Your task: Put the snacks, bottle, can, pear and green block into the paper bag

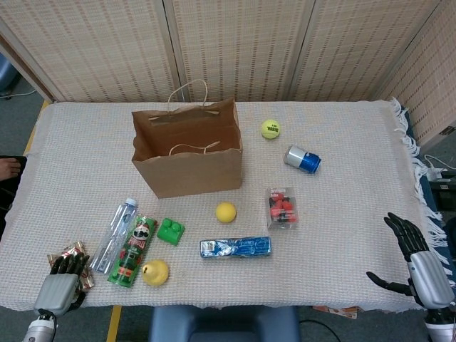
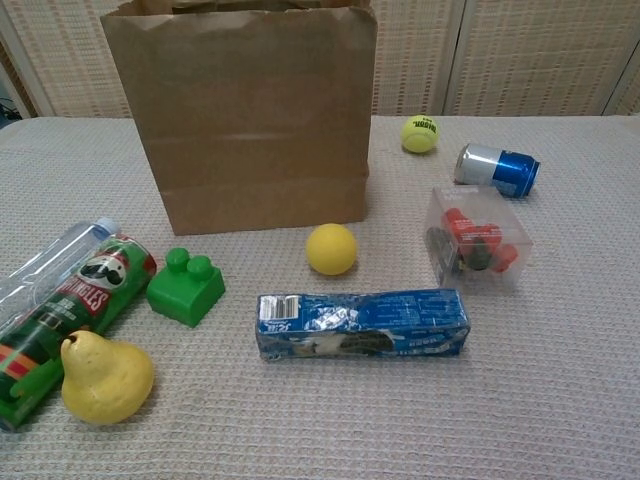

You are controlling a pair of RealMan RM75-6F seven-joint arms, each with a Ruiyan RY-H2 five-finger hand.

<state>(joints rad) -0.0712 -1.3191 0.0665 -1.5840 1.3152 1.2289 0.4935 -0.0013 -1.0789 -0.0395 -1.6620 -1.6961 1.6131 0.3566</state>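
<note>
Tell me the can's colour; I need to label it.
Blue with a silver end, the can lies on its side; clearest in the chest view.

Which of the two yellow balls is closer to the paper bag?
The smooth plain yellow ball, just before the brown paper bag. The fuzzy printed tennis ball lies farther right.

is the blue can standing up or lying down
Lying down: the blue can rests on its side on the table cloth, its silver end facing left, right of the tennis ball.

An open brown paper bag [image 1: 187,158] stands upright mid-table. Around it lie a clear plastic bottle [image 1: 114,235] against a green Pringles tube [image 1: 132,251], a yellow pear [image 1: 154,272], a green studded block [image 1: 170,231], a blue biscuit packet [image 1: 235,247], a blue-and-silver can [image 1: 302,159] on its side, and a crinkled snack wrapper [image 1: 68,255].
</note>
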